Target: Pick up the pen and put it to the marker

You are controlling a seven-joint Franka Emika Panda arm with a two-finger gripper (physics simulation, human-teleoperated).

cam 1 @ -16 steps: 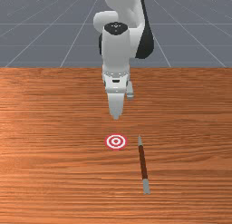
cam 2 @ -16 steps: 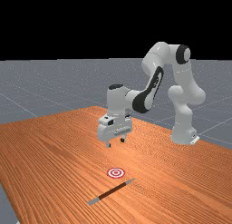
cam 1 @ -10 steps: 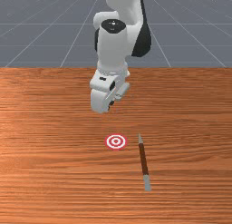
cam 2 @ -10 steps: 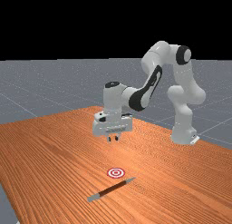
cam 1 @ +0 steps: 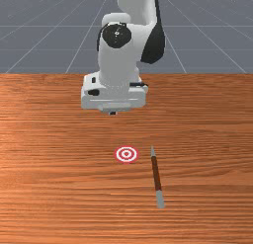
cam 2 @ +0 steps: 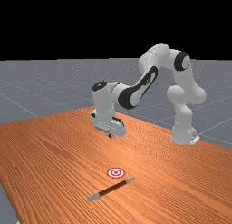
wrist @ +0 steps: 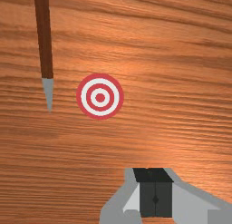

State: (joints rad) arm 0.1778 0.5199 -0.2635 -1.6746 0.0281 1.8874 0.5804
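The end effector (cam 1: 113, 113) is clenched, finger against finger, above the bench (cam 1: 49, 164). The pen (cam 1: 156, 174) lies on the bench, lower than it and well apart, toward the front view's bottom right, its grey tip near the marker (cam 1: 126, 154).

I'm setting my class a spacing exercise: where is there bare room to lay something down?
Bare wood lies toward the front view's left of the target and right of the pen. Tightest is the gap between those two; the end effector hangs above the wood nearer the arm.
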